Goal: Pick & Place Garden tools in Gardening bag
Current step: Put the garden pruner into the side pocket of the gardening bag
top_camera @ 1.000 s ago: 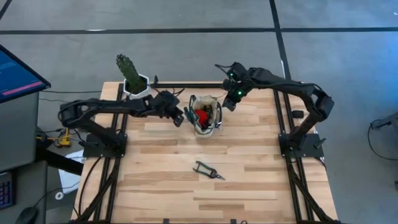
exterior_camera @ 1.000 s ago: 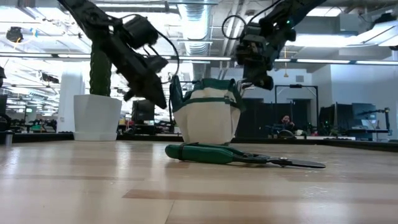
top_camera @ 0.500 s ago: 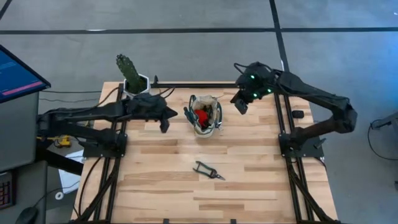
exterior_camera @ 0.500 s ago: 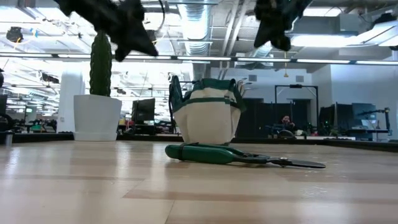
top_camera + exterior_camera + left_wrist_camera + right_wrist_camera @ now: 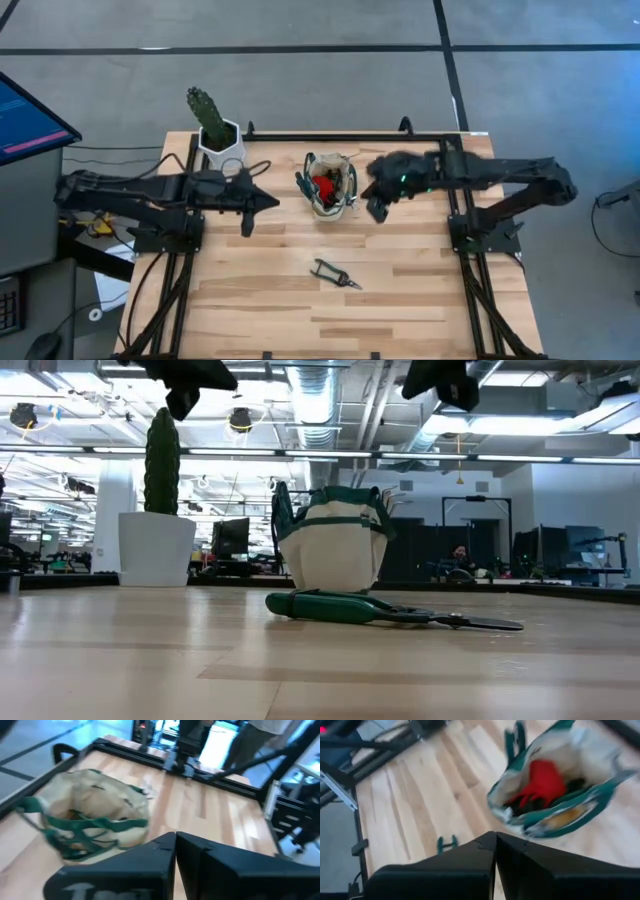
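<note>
The green-handled pruning shears (image 5: 335, 273) lay flat on the table (image 5: 400, 300), well in front of the gardening bag (image 5: 331, 185). They looked stiff and fairly heavy for their size, with smooth handles likely to slip; the paired handles (not the pointed blades) seemed the safest place to grip. Both grippers hung well behind the shears: the left gripper (image 5: 247, 203) to the bag's left, the right gripper (image 5: 376, 207) just beside its right, each clenched on nothing. The bag already held a red-and-black tool (image 5: 540, 782).
</note>
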Controlling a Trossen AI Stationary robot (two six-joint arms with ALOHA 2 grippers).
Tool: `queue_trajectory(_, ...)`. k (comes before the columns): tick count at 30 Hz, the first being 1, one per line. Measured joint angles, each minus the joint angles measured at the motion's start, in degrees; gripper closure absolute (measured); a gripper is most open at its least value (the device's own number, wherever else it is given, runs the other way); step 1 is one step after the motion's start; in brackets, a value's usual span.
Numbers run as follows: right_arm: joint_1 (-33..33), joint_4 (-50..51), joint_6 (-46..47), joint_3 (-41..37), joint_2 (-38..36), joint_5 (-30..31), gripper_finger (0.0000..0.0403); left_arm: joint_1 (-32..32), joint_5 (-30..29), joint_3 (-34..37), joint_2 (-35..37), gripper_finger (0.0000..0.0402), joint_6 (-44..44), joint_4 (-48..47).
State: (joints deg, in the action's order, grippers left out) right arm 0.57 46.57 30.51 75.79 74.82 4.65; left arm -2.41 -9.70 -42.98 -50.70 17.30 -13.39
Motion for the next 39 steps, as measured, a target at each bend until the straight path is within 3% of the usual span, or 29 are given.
queue_trajectory(8, -12.1, -2.8, 9.9, 0.0, 8.7, 3.4, 0.0403, -7.3, -3.1, 0.0, 0.0, 0.0401, 1.0, -1.1)
queue_trajectory(15, -17.2, -6.1, 13.2, -0.1, 15.5, 3.6, 0.0403, -11.2, -4.3, 0.0, 0.0, 0.0401, 1.3, -1.2)
queue_trajectory(26, -19.8, -20.6, 15.1, 0.2, 20.8, 9.2, 0.0403, -15.5, -7.9, 0.0, 0.0, 0.0401, 4.6, -1.1)
queue_trajectory(39, -19.9, -24.5, 16.1, 0.0, 27.7, 10.4, 0.0403, -16.0, -8.2, 0.0, 0.0, 0.0401, 2.2, -1.3)
